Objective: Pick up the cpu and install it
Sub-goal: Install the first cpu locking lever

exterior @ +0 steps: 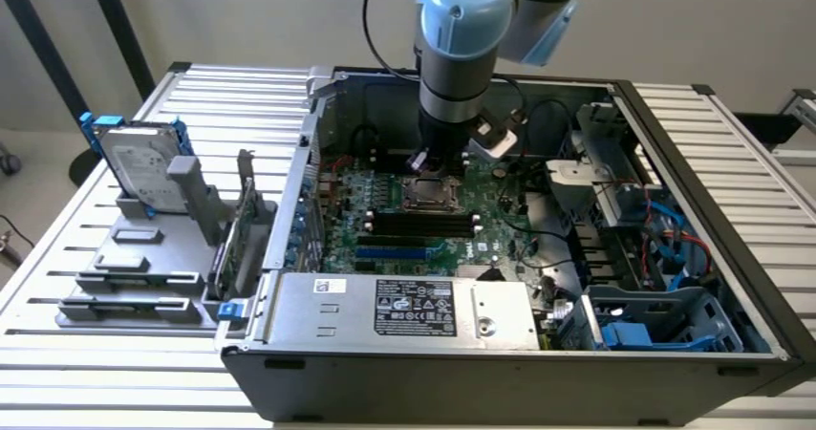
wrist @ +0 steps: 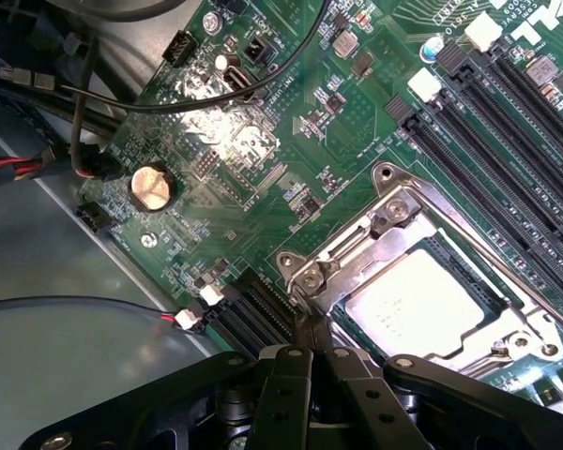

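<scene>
One cpu (wrist: 415, 305) is seen seated flat inside the metal socket frame (wrist: 391, 202) on the motherboard (wrist: 263, 159). The gripper (wrist: 310, 352) is closed and empty, fingertips pressed against the frame's corner, presumably to work the latch.

The cpu (wrist: 415, 305) lay in the socket frame (wrist: 390, 246) on the motherboard (exterior: 421, 222), inside the case (exterior: 510, 373). The gripper (wrist: 310, 328) hung just beside the frame's corner. At the exterior view's left, outside the case, the hard drive (exterior: 134, 167) stood upright on a rack (exterior: 128, 287).
</scene>
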